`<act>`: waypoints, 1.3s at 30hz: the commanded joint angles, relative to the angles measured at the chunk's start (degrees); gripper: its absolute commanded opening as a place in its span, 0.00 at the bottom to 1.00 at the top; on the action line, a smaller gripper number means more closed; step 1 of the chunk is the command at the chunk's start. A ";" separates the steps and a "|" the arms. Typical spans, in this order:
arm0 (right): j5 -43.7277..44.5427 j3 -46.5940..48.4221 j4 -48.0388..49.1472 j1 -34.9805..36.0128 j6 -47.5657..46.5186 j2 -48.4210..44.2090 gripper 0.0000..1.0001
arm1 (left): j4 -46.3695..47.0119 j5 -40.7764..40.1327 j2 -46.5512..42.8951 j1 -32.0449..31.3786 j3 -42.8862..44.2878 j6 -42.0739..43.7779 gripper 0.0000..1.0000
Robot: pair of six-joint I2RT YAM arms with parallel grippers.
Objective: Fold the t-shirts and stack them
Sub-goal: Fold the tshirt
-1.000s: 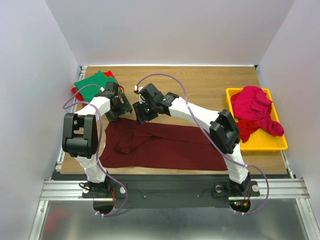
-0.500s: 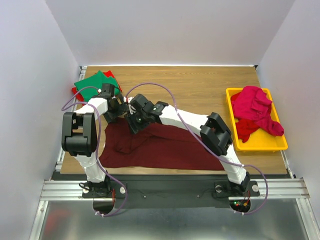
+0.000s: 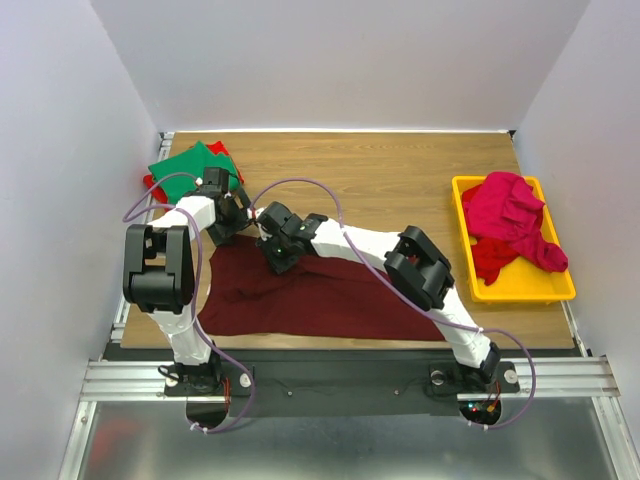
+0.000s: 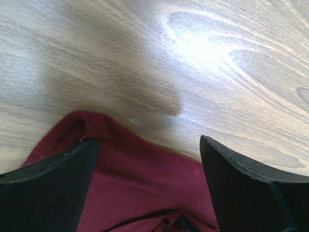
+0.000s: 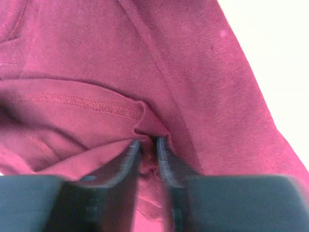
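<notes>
Two pincers: I see both set low at the far left edge of the maroon t-shirt [image 3: 330, 295], close beside each other.
Left pincer [image 4: 149, 145]: released, with its fingers spread wide. A rounded hem corner of the shirt lies between them, and bare desk [image 4: 217, 58] is just ahead of the tips.
Right pincer [image 5: 148, 145]: clenched on a bunched fold of the maroon t-shirt. Its tips are nearly together with cloth pinched between them, and a stitched hem runs just ahead.
Maroon t-shirt: spread on the desk, reaching nearward and to the right from the two pincers.
Green t-shirt [image 3: 190, 160]: folded, just beyond the left pincer at the far left corner. It lies on a red t-shirt [image 3: 150, 184] whose edges show beneath.
Pink t-shirt [image 3: 505, 205]: heaped in the yellow tray [image 3: 560, 292], well to the right of the right pincer, with red cloth [image 3: 492, 262] under it.
</notes>
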 commanded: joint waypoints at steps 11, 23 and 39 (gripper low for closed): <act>1.43 -9.55 2.29 0.79 -1.06 -10.62 0.01 | 1.28 0.26 1.91 0.30 -3.10 -0.28 0.99; -7.00 -19.39 1.07 1.41 -4.74 -19.77 0.06 | 1.63 -0.97 2.70 0.39 -2.66 -0.72 0.98; -6.15 -26.96 -5.61 2.38 -10.37 -28.73 0.49 | 0.84 -2.99 3.84 0.39 -0.99 -0.98 0.98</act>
